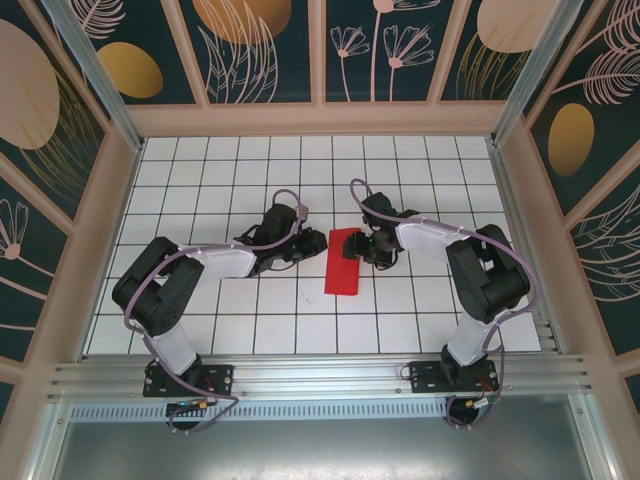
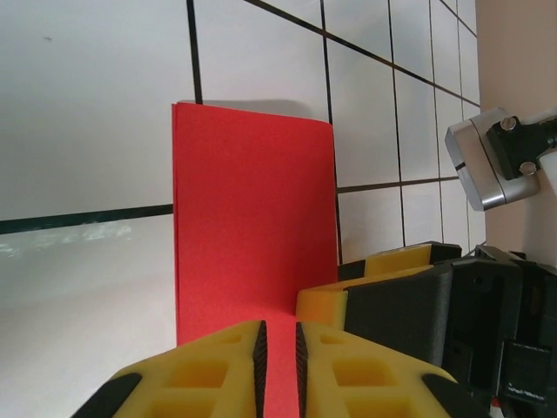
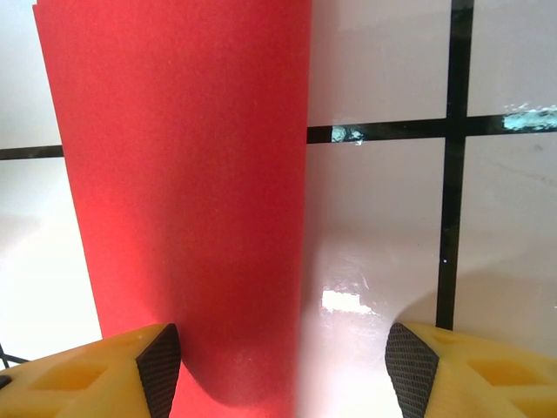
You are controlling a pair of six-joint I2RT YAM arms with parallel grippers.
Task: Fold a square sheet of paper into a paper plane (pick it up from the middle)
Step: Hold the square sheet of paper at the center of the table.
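Note:
The square sheet of paper [image 1: 342,262] lies folded into a long red rectangle on the white tiles, between the two arms. My left gripper [image 1: 305,243] is at its left long edge. In the left wrist view the paper [image 2: 252,218] stretches away flat, and the left gripper [image 2: 278,348] hovers low over it, its jaws drawn to a thin slit with nothing pinched. My right gripper [image 1: 368,245] stands at the paper's upper right edge. In the right wrist view the right gripper [image 3: 285,361] is open, straddling the edge of the paper [image 3: 183,174].
The tiled table [image 1: 200,170] is walled by a wooden frame with patterned panels [image 1: 320,50]. A metal rail [image 1: 320,375] runs along the near edge by the arm bases. The right arm's yellow and black finger [image 2: 383,296] sits close beside the left gripper.

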